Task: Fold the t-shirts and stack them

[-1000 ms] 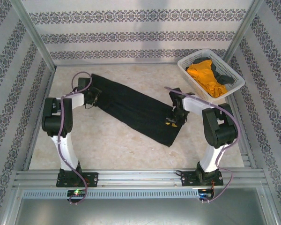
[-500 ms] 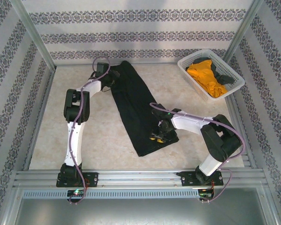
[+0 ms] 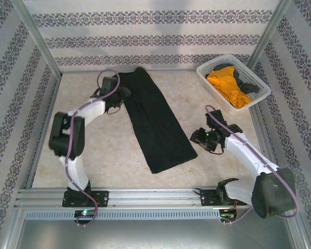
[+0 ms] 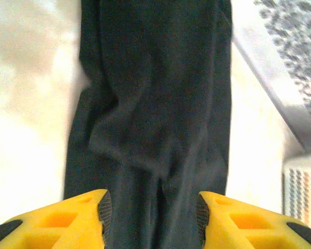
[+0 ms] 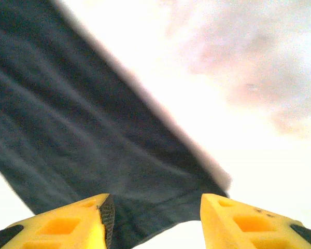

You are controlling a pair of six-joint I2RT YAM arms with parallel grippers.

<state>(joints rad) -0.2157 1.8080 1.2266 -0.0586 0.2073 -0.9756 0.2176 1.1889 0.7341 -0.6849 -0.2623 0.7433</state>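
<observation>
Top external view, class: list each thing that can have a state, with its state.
black t-shirt: folded into a long strip, lying flat
orange-yellow t-shirt: crumpled in the basket
dark t-shirt: crumpled in the basket
left gripper: open, empty
right gripper: open, empty

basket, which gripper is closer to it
Right. The right gripper is on the basket's side of the black shirt, by its near end; the left gripper is on the shirt's other side, by its far end.
</observation>
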